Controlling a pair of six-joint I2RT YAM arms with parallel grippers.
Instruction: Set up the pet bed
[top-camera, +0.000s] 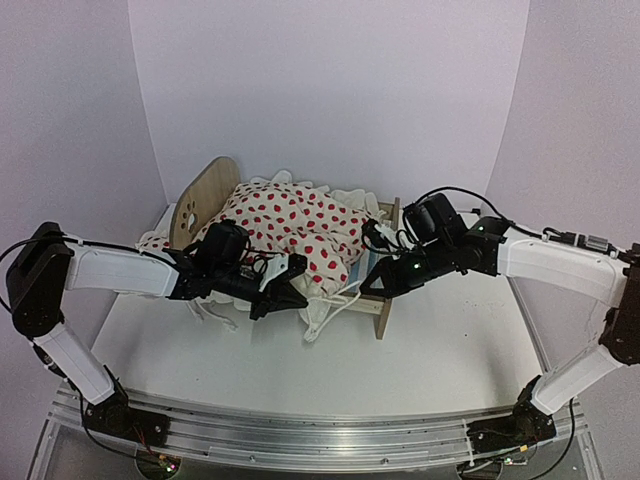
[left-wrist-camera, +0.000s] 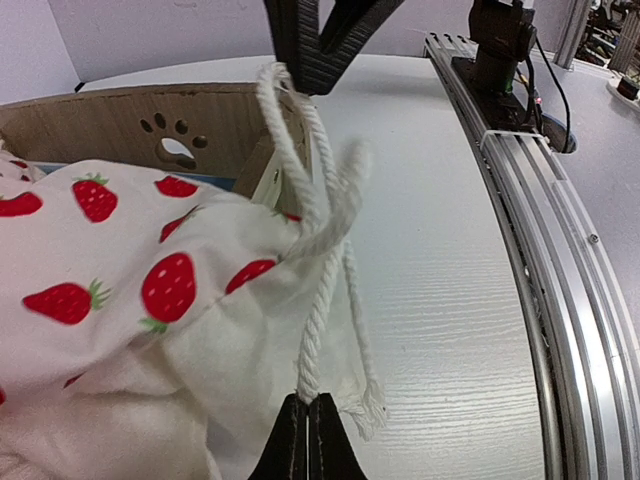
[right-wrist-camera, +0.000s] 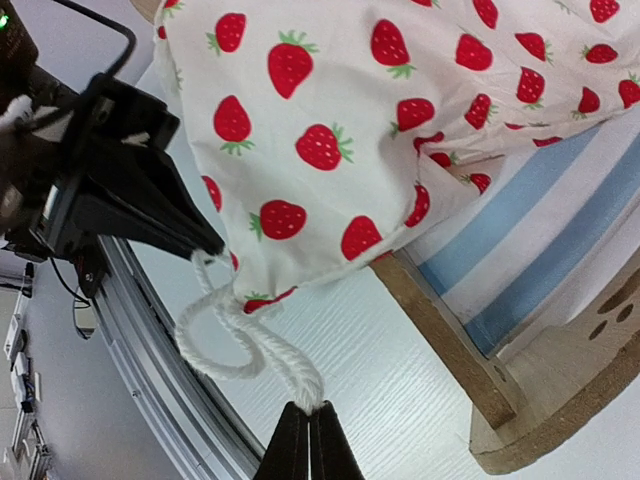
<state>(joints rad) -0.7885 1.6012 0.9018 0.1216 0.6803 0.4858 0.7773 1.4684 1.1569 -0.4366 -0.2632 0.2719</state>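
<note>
Pinched shut low in each wrist view, the left tool (left-wrist-camera: 308, 432) and right tool (right-wrist-camera: 305, 425) each grip the twisted white cotton cord (left-wrist-camera: 318, 300) trailing from a strawberry-printed white cloth (top-camera: 290, 225); that cloth lies heaped on the small light-wood pet bed (top-camera: 205, 200) on the white tabletop (top-camera: 430, 340), blue-and-white striped mattress (right-wrist-camera: 560, 230) partly bared; spreading it seems the step in hand; next, pull the cord gently, lest the bed slide.

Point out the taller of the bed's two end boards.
The rounded headboard, left in the top view, rises above the blanket; the footboard opposite stands lower.
</note>
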